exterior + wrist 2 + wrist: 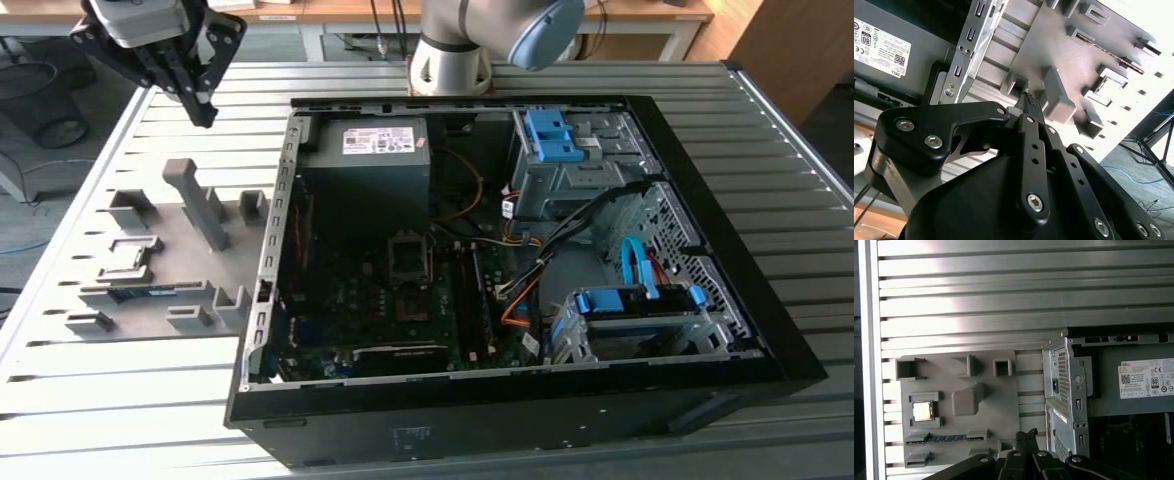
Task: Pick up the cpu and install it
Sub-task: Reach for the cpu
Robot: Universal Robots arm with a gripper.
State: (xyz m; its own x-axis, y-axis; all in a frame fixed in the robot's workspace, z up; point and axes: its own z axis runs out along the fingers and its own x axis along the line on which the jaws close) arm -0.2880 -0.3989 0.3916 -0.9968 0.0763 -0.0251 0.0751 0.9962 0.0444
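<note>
The cpu (922,411) is a small silvery square lying flat in a pocket of the grey holder plate (999,405), which sits on the slatted table beside the open computer case. In the second wrist view the cpu (1105,86) shows pale inside its frame. My gripper (204,115) hangs high above the table at the far corner of the plate, apart from the cpu. Its fingers (1027,100) are shut tip to tip with nothing between them, as both wrist views show. The dark socket (407,255) sits on the motherboard inside the case.
The black open case (721,260) takes up the middle of the slatted metal table (801,150), with a grey power-supply box (380,150), blue drive cages and cables inside. A long memory stick (946,438) lies in a slot on the holder plate, which also carries raised blocks (200,205).
</note>
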